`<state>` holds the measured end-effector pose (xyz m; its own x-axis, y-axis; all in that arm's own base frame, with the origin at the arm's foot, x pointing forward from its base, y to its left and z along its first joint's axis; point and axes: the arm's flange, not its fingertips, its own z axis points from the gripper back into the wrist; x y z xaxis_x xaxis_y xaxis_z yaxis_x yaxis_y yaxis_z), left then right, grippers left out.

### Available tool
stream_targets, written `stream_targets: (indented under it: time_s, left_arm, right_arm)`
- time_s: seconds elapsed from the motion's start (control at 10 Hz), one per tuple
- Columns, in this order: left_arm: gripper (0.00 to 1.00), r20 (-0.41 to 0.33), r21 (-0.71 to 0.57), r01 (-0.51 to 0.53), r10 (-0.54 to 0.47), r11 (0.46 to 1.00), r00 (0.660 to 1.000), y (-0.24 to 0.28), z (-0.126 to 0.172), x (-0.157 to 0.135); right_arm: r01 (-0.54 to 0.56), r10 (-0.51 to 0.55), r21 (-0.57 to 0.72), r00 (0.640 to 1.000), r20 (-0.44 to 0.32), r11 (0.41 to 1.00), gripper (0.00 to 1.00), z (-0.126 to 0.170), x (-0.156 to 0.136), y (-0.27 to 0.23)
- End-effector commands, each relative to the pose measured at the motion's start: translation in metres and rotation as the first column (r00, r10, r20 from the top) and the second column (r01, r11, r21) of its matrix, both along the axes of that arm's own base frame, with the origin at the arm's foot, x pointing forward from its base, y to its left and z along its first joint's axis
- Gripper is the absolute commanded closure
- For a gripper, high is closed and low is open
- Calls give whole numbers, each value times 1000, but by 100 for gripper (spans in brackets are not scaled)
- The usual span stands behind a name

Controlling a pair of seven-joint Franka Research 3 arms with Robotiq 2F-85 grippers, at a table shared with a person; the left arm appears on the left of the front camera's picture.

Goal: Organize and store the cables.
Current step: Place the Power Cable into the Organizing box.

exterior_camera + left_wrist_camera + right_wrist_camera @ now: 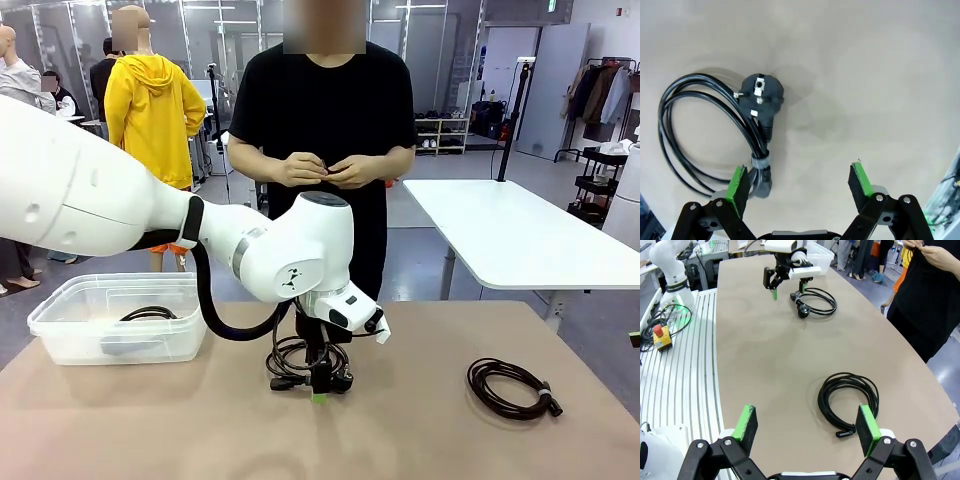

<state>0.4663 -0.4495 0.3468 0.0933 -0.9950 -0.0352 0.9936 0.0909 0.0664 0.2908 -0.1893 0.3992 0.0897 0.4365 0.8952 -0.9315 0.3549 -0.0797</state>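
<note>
One black cable coil (296, 358) with a round plug (761, 92) lies mid-table. My left gripper (319, 388) hangs open just over it, the tied part of the coil (759, 167) beside its left finger (739, 183) and bare table between the pads. From the right wrist view the same gripper (788, 290) stands over that coil (816, 301). A second coil (510, 387) lies at the right of the table. My right gripper (807, 425) is open above the table, this coil (847, 395) just ahead of its fingertips. A third cable (150, 313) sits in the bin.
A clear plastic bin (60, 330) stands at the table's left. The person in black stands at the far edge, hands (325, 170) together at the waist. The table's curved right edge (920, 370) runs close to the second coil.
</note>
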Motion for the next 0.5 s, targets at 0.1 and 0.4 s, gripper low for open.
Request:
stream_targets:
  time_s: [0.1,0.4]
  left_arm:
    - [0,-9,28,-10,11,1000,1000,-10,-14,20]
    - [0,-32,14,-2,2,1000,999,-7,-22,29]
  right_arm:
    - [-4,3,7,1000,27,1000,0,1,2,0]
    - [-4,3,7,1000,27,1000,0,1,2,0]
